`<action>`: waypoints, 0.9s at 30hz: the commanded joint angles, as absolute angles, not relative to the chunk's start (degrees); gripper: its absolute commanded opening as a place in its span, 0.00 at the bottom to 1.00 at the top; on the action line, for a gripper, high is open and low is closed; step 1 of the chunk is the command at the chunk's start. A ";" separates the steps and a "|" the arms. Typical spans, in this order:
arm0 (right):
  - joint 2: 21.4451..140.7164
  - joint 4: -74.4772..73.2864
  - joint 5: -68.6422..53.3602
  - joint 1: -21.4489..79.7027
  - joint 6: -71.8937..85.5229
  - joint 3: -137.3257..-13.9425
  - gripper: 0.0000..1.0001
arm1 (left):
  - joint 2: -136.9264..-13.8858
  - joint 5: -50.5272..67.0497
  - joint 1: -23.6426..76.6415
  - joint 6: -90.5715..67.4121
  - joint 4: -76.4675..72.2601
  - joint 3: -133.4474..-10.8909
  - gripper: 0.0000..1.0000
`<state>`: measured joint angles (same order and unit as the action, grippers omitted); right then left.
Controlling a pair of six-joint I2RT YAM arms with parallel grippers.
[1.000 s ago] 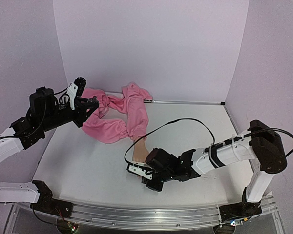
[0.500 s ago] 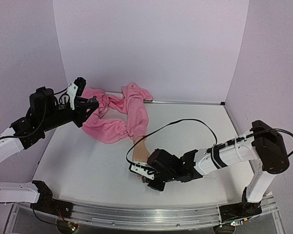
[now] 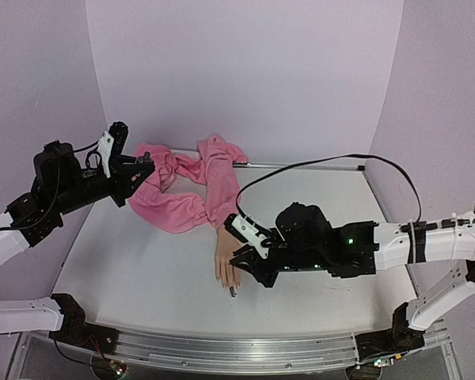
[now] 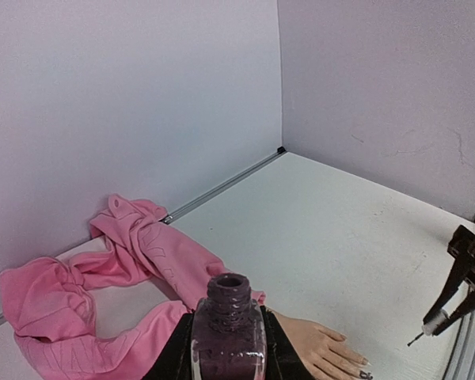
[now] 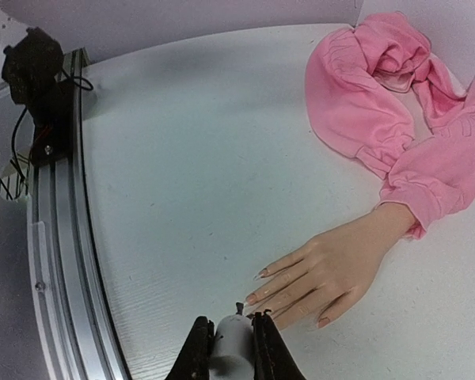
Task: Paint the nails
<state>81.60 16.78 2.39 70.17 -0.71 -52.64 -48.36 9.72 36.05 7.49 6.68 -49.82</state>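
The white tabletop (image 3: 127, 269) fills the lower half of the overhead view, boxed in by pale lilac walls, with a metal rail (image 3: 245, 350) along its bottom edge. The right arm (image 3: 396, 245) reaches in from the right edge toward the middle, and the left arm (image 3: 55, 190) stands raised at the left, off the surface. A pink sleeve (image 3: 194, 186) lies crumpled against the back wall, upper centre, and runs down to the mannequin hand (image 3: 225, 260). That lies flat, palm down, just left of centre, fingers pointing toward the bottom edge. The left hand (image 4: 228, 352) is clenched on a dark nail polish bottle (image 4: 228, 321), upright and uncapped, held up in the air above the left end of the pink cloth. The right hand (image 5: 228, 331) is clamped on the pale cap of a thin brush (image 4: 431, 321), and sits close beside the mannequin's fingers on their right in the overhead view. In the right wrist view the brush tip points up toward those fingertips and stops just short of them, apart from them as far as I can see. The nails (image 5: 251, 299) are at the fingertips, lower centre of that view, mostly skin-toned. In the left wrist view one at the bottom edge looks dark.
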 commanded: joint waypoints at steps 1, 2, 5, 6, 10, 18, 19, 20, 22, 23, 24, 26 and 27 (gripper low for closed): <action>79.30 17.31 6.72 70.49 7.32 -56.45 0.00 | -48.05 18.08 35.95 7.87 7.63 -54.22 0.00; 79.61 17.54 8.30 70.49 8.15 -57.56 0.00 | -48.64 20.81 35.95 8.69 8.39 -54.82 0.00; 81.22 18.02 11.76 70.06 8.83 -61.69 0.00 | -50.84 29.27 35.95 12.27 10.42 -55.19 0.00; 81.54 17.97 11.72 69.50 8.98 -63.05 0.00 | -51.41 30.89 35.95 13.50 10.90 -54.89 0.00; 81.49 17.93 0.94 63.68 11.56 -66.88 0.00 | -51.58 33.50 36.03 19.03 12.91 -52.37 0.00; 86.10 14.60 -24.94 56.56 14.64 -80.04 0.00 | -51.47 31.77 36.64 23.29 13.08 -47.11 0.00; 86.92 14.13 -25.98 56.60 14.82 -81.82 0.00 | -51.83 32.01 36.65 23.34 13.14 -46.94 0.00; 87.79 13.64 -27.12 56.57 14.85 -83.30 0.00 | -52.19 32.37 36.72 23.65 13.22 -46.81 0.00; 89.87 11.83 -28.93 56.60 14.73 -86.61 0.00 | -52.24 32.50 36.89 24.23 13.36 -46.56 0.00; 91.20 10.54 -30.19 56.52 14.50 -88.28 0.00 | -52.33 32.46 36.91 24.32 13.36 -46.38 0.00; 92.38 9.37 -31.39 56.61 14.18 -89.82 0.00 | -52.53 32.59 36.97 24.35 13.36 -46.33 0.00; 94.29 8.49 -32.63 57.09 13.68 -91.56 0.00 | -52.89 33.01 37.00 24.16 13.32 -46.39 0.00; 94.72 8.44 -32.61 57.44 13.52 -91.96 0.00 | -53.03 33.36 37.00 24.10 13.35 -46.40 0.00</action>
<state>91.90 10.68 -26.48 56.66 13.80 -87.83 -52.82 31.42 36.71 22.79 15.07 -45.98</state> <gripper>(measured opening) 0.145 0.218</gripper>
